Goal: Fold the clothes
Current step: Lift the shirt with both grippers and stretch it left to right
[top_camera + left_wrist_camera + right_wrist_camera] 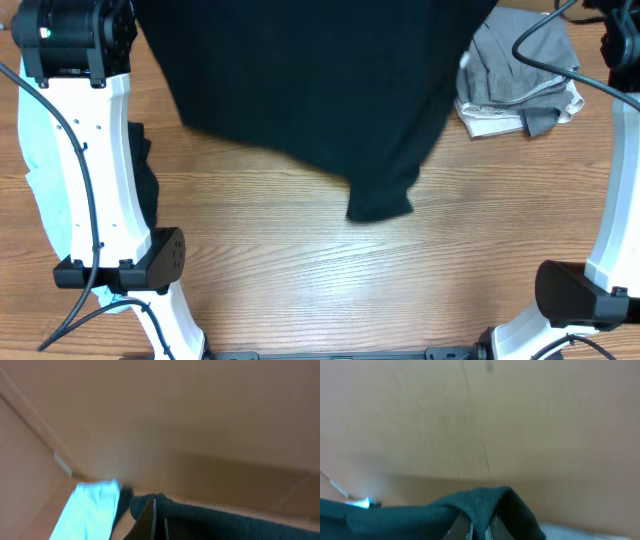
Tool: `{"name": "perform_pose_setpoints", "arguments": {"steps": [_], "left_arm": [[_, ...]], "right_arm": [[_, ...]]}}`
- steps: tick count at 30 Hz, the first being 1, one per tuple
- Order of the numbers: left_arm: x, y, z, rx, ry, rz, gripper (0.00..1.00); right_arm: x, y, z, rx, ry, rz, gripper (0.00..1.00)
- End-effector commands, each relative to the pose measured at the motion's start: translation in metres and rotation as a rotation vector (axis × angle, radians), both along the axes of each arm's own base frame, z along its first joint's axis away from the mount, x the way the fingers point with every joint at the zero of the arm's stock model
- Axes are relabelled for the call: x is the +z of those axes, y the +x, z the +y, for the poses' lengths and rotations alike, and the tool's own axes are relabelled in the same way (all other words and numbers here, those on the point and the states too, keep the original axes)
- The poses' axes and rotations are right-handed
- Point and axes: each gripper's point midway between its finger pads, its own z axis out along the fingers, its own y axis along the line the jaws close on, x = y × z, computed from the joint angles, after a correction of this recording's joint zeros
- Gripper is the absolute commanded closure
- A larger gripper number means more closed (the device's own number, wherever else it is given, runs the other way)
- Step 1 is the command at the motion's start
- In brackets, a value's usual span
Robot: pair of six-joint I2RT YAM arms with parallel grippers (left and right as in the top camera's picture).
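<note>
A large black garment (320, 90) hangs spread out above the wooden table, filling the upper middle of the overhead view; a sleeve droops at its lower edge. In the left wrist view my left gripper (159, 517) is shut on the dark fabric (225, 520). In the right wrist view my right gripper (479, 530) is shut on a bunched corner of the same fabric (485, 502). Both grippers themselves are above the overhead frame, out of that view.
A folded grey and white pile of clothes (520, 80) lies at the back right. A light blue cloth (40, 190) lies at the left edge beside the left arm; it also shows in the left wrist view (90, 510). Cables run along both arms.
</note>
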Motion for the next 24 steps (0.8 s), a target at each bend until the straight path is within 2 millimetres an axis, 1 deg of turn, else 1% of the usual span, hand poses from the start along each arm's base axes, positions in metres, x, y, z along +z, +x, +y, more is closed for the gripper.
{"name": "perform_pose_setpoints", "arguments": {"steps": [1,3,5,6,8,10,13,15,17,18,19,21,24], "left_arm": [[0.03,-0.002,0.006,0.002,0.021,-0.097,0.96],[0.03,-0.002,0.006,-0.002,0.034,-0.096,0.96],[0.027,-0.002,0.01,0.003,0.039,-0.083,0.96],[0.025,-0.002,0.013,0.009,0.039,-0.075,0.96],[0.012,-0.001,0.025,0.031,0.039,-0.032,0.96],[-0.004,-0.001,0.034,0.044,0.035,0.022,0.96],[-0.039,0.0,0.043,0.041,0.017,0.14,0.96],[-0.067,0.0,0.047,0.034,0.0,0.235,0.96],[-0.098,-0.002,0.049,0.023,-0.022,0.339,0.96],[-0.111,-0.003,0.05,0.024,-0.029,0.385,0.96],[-0.126,-0.006,0.05,0.022,-0.036,0.44,0.96],[-0.151,-0.012,0.048,0.016,-0.05,0.536,0.96],[-0.176,-0.022,0.046,0.01,-0.065,0.642,0.96]], "right_arm": [[0.058,-0.026,-0.004,-0.025,-0.011,-0.163,0.96],[0.063,-0.027,-0.002,-0.017,-0.012,-0.184,0.96],[0.064,-0.026,-0.003,-0.018,-0.017,-0.191,0.96],[0.063,-0.025,-0.003,-0.017,-0.017,-0.188,0.96],[0.05,-0.018,-0.002,-0.013,-0.017,-0.153,0.96],[0.032,-0.01,-0.001,0.0,-0.016,-0.098,0.96],[-0.01,0.004,-0.002,0.002,-0.008,0.039,0.96],[-0.04,0.009,-0.002,0.002,0.0,0.14,0.96],[-0.067,0.009,-0.002,0.003,0.008,0.237,0.96],[-0.075,0.007,-0.002,0.003,0.01,0.272,0.96],[-0.089,0.006,-0.002,0.005,0.008,0.323,0.96],[-0.103,0.0,-0.001,0.009,0.002,0.385,0.96],[-0.12,-0.011,-0.001,0.012,0.003,0.47,0.96]]}}
